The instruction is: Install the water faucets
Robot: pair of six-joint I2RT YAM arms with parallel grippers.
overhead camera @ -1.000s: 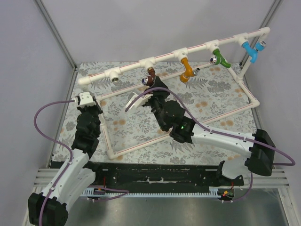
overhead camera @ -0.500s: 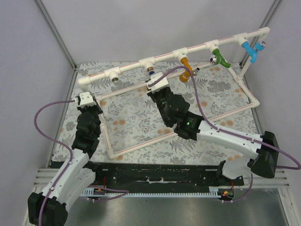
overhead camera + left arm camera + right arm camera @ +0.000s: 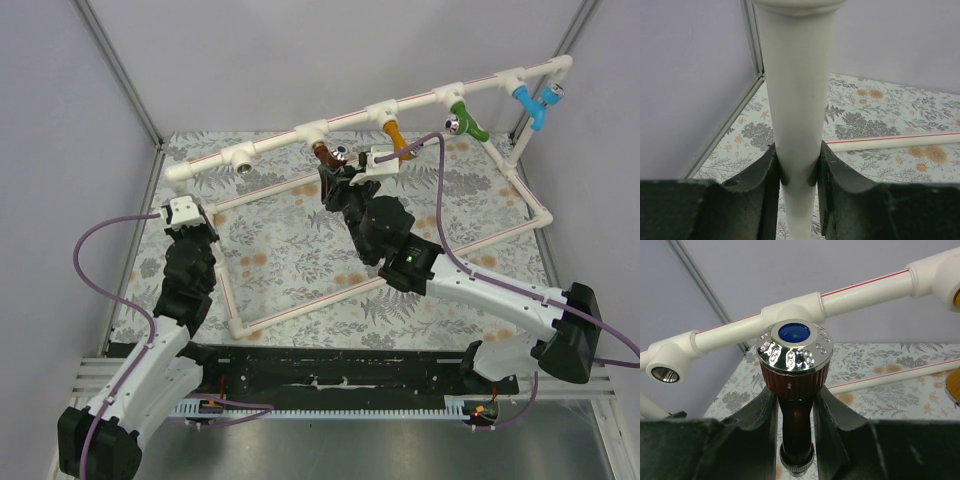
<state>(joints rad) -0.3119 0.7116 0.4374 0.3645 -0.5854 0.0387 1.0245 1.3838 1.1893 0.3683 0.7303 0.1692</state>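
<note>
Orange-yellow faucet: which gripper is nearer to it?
Right. The right gripper, holding the reddish-brown faucet, sits beside the orange-yellow faucet; the left gripper clamps a white pipe at the far left.

1. I count four taps hanging from the top rail, across the upper half of the overhead view. They are one reddish-brown faucet (image 3: pixel 323 151), one orange-yellow faucet (image 3: pixel 397 134), one green tap (image 3: pixel 469 121) and one light blue tap (image 3: pixel 529 102).
2. I see five white tee fittings on that rail. Four carry a tap, and one empty tee (image 3: pixel 243 157) at upper left shows an open socket.
3. There is one white pipe frame (image 3: pixel 278 144).
4. I have two arms: the left arm (image 3: pixel 185 280) and the right arm (image 3: pixel 490 290).
5. There are two grippers: the left gripper (image 3: pixel 185 212) and the right gripper (image 3: pixel 352 170).
6. I count two purple cables (image 3: pixel 77 262), one per arm.
7. One floral mat (image 3: pixel 290 260) lies underneath.
</note>
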